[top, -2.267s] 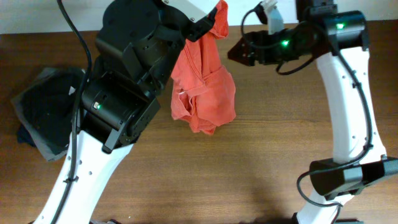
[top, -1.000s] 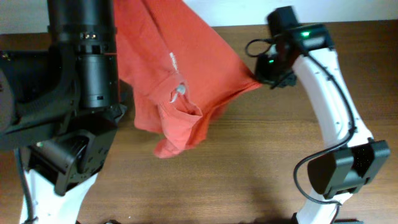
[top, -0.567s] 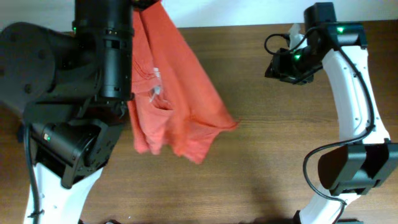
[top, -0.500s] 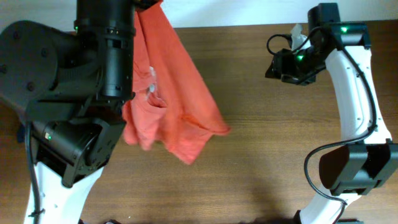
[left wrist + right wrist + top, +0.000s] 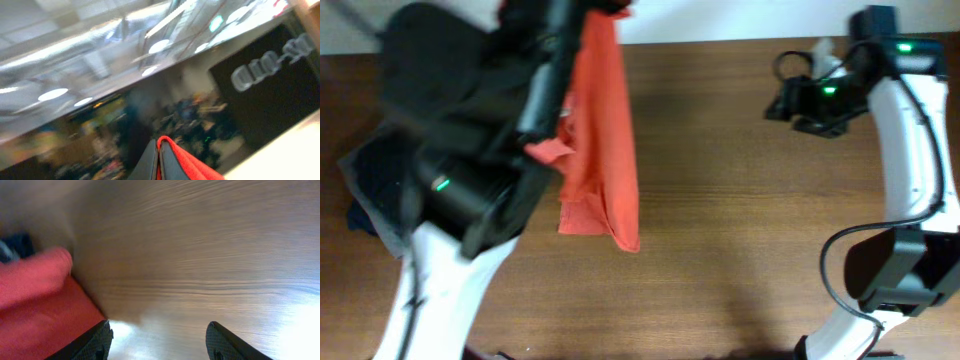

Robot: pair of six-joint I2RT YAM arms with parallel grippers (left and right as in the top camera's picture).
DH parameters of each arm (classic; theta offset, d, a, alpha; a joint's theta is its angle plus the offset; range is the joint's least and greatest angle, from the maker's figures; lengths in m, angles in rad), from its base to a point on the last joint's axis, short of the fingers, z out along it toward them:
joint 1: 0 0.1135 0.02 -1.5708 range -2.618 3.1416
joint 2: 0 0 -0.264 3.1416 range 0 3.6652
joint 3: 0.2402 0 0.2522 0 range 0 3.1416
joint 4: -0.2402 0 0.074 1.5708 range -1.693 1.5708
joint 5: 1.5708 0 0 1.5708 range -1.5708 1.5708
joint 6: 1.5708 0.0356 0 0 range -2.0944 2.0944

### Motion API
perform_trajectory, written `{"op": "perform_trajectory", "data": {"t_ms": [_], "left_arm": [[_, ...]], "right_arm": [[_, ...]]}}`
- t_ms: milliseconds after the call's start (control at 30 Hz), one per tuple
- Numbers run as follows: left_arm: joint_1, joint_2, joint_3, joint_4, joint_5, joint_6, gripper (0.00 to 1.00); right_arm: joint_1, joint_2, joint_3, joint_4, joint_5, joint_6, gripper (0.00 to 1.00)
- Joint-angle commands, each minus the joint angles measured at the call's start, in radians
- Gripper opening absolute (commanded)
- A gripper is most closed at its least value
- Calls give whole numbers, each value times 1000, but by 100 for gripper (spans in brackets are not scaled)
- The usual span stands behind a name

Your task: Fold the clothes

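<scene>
The red-orange shirt (image 5: 603, 130) hangs in a long narrow drape from my left gripper (image 5: 605, 8), which is raised high at the top left of the overhead view. In the left wrist view the left gripper (image 5: 159, 160) is shut, with a fold of the red shirt (image 5: 187, 162) pinched between the fingers. My right gripper (image 5: 782, 103) is at the far right of the table, apart from the shirt. In the right wrist view the right gripper (image 5: 159, 342) is open and empty above the wood, with the red shirt (image 5: 35, 305) at the left.
A pile of dark folded garments (image 5: 375, 185) lies at the table's left edge, partly under my left arm. The brown wooden table (image 5: 740, 230) runs across the overhead view. The white wall edge runs along the back.
My left arm has swung and lifted the shirt, which now hangs as a narrow strip instead of a wide spread. My right gripper has drawn back to the right.
</scene>
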Motion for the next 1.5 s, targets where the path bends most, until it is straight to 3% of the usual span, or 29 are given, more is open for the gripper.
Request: {"op": "perform_trajectory", "data": {"t_ms": [0, 167, 333, 433, 800, 1000, 1233, 1467], "left_arm": [[-76, 79, 16, 147, 151, -105, 3], [-163, 127, 16, 322, 127, -101, 3], [-148, 133, 16, 330, -3, -63, 3], [-68, 133, 16, 263, -116, -34, 3], [179, 238, 11, -235, -111, -35, 3], [250, 293, -21, -282, -143, -43, 8], [261, 298, -23, -312, -142, -43, 10], [258, 298, -23, -356, -142, -43, 13]], "right_arm": [[-112, -13, -3, -23, -9, 25, 65], [-198, -15, -3, -77, -23, -33, 66], [-215, -15, -3, -105, -21, -87, 66], [-215, -15, -3, -105, -23, -98, 66], [-177, -14, -3, -101, -22, -175, 70], [-92, -7, -4, -100, 49, -186, 78], [34, 56, -6, -1, 90, -158, 78], [152, 204, -6, 196, 91, -84, 64]]}}
